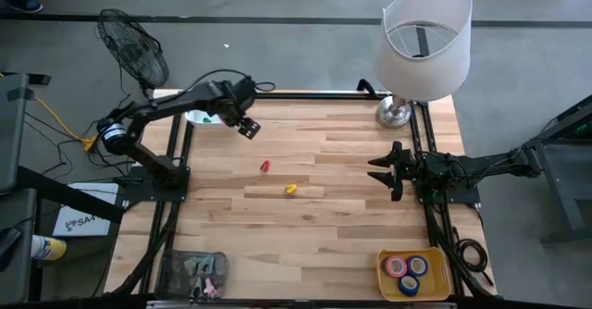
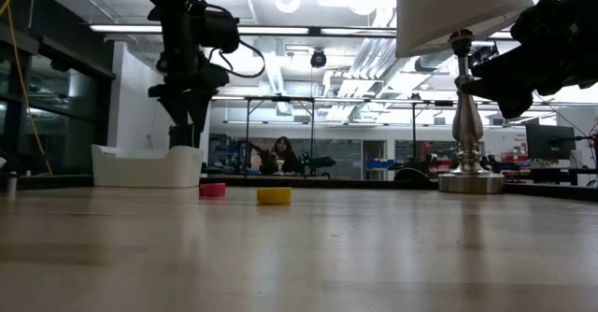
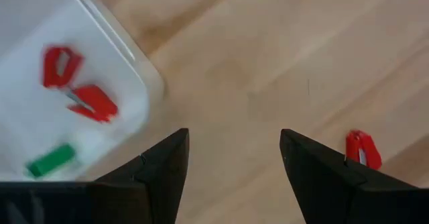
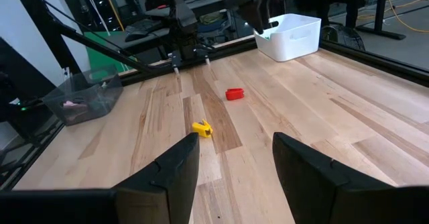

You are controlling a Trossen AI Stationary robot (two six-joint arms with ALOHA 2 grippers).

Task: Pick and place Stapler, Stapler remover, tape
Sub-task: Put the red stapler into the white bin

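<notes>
A small red staple remover (image 1: pixel 265 166) and a small yellow one (image 1: pixel 290 190) lie on the wooden table near its middle. They also show in the right wrist view as red remover (image 4: pixel 234 94) and yellow remover (image 4: pixel 202 128). A white bin (image 1: pixel 199 117) at the far left holds two red staple removers (image 3: pixel 90 102) and a green piece (image 3: pixel 50 160). My left gripper (image 3: pixel 234 137) hangs open above the table just beside the bin, empty. My right gripper (image 4: pixel 234 143) waits open at the right edge (image 1: pixel 381 168). Tape rolls (image 1: pixel 407 268) sit in a yellow tray.
A lamp (image 1: pixel 421 41) stands at the far right corner. The yellow tray (image 1: pixel 439 281) sits at the near right, a clear container (image 1: pixel 194 272) of small items at the near left. A fan (image 1: pixel 134 50) stands beyond the far left corner. A person (image 2: pixel 280 155) sits far behind.
</notes>
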